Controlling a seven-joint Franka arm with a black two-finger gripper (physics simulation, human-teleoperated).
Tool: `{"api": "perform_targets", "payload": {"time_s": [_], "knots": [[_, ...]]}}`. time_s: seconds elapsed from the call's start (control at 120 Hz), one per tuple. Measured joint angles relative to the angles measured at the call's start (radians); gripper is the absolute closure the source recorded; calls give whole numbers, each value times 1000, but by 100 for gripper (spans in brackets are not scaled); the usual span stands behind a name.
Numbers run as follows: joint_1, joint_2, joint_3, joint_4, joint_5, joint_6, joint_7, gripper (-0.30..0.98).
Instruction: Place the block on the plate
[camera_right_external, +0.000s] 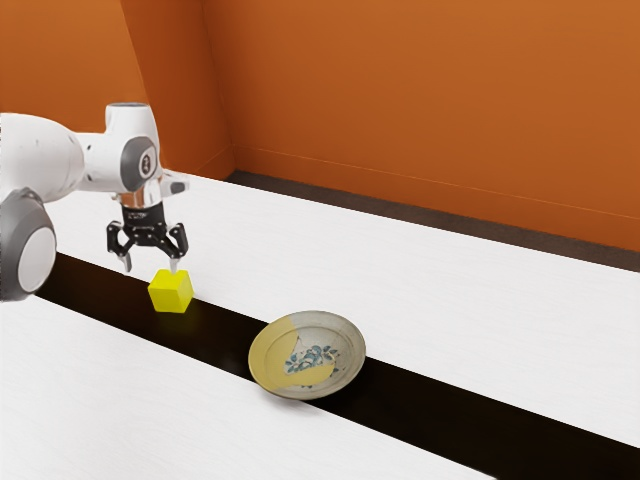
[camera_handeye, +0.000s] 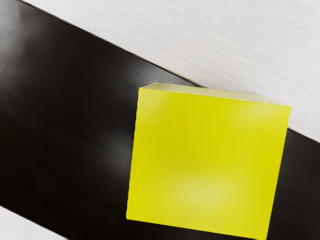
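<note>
There is one yellow cube (camera_right_external: 171, 292), one round ceramic plate (camera_right_external: 350, 372), and one white robot arm (camera_right_external: 128, 150) with a single end effector (camera_right_external: 150, 265) bearing two fingers. All of this is at a white tabletop (camera_right_external: 480, 290) crossed by one dark strip (camera_right_external: 450, 403).

The cube sits upright on the strip, off the plate and well apart from it, toward the exterior view's left. Its sides look about equal, so it has no long axis to speak of, and nothing on it marks a front. It lies flat on its base with a square face up. In the wrist view the edges of that face run askew to the strip's borders, turned a little rather than parallel with them.

The end effector hangs downward over the tabletop by the cube, its two fingers spread wide and not pinching anything. One fingertip, the one toward the exterior view's right, comes down right at the cube's top; whether it touches there I cannot tell. The other finger stands out to the exterior view's left of the cube.

The plate lies face up across the strip, with a blue floral pattern (camera_right_external: 312, 358) in its middle and a yellow patch (camera_right_external: 268, 358) on the side nearer the cube. Behind the tabletop stand orange walls (camera_right_external: 420, 100).
</note>
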Motion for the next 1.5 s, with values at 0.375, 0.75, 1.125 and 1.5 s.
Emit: {"api": "perform_targets", "payload": {"time_s": [0.375,0.75,1.125,1.5], "knots": [[68,104,-89,128,-30,-5,15,0],[95,172,-100,155,-50,-11,27,0],[109,213,-103,176,-67,-18,34,8],[111,203,-102,214,-69,-41,38,24]]}}
